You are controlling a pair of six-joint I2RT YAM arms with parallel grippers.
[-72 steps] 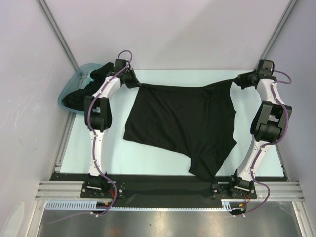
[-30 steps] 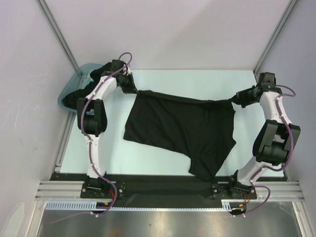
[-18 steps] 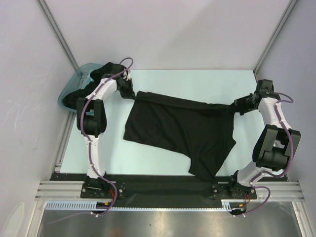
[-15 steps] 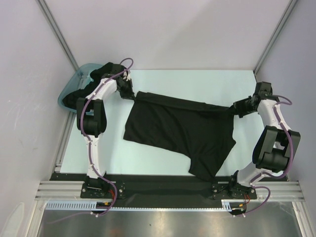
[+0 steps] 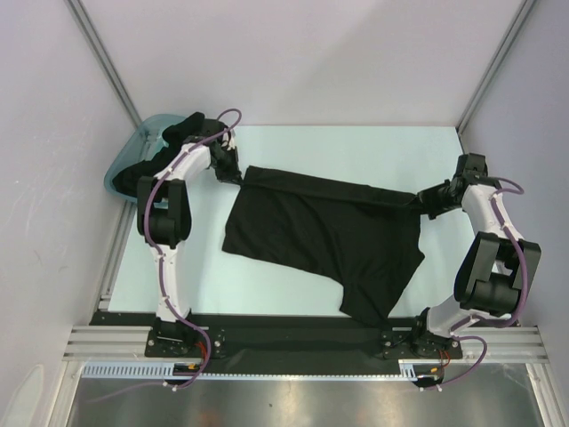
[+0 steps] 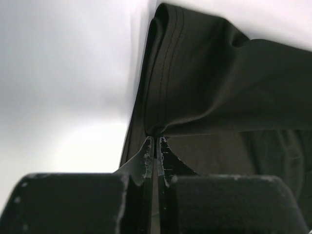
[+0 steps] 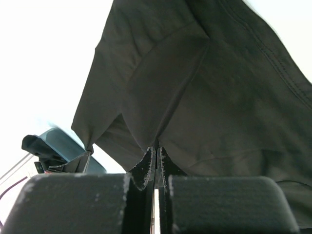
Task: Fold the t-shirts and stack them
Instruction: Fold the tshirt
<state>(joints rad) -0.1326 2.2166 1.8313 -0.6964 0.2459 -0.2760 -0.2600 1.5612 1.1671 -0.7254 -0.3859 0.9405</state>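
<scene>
At the far left, the teal tub sits off the table's corner with dark cloth heaped in it. This is likely more shirts, but the left arm crosses the heap and nothing there can be counted. Just to its right, the left gripper is pinched almost flat on one far corner of the black t-shirt. Its wrist view shows a stitched hem bunched at the fingertips. The shirt lies spread on the pale table, with its far edge drawn into a taut band between the arms and its near part skewed toward the right base. Further right, the right gripper is closed tight on the opposite far corner.

The step in hand looks like stretching the far edge and laying it flat. To do it well, both arms should travel together at one height and keep the band taut so the edge runs straight. They should let go only once the edge lies flat. The skewed near part may need squaring afterwards.

How many layers each pinch holds cannot be made out. Whether the right pinch has sleeve or hem is also unclear. The shirt's near tip meets the black base rail, where its outline is lost.
</scene>
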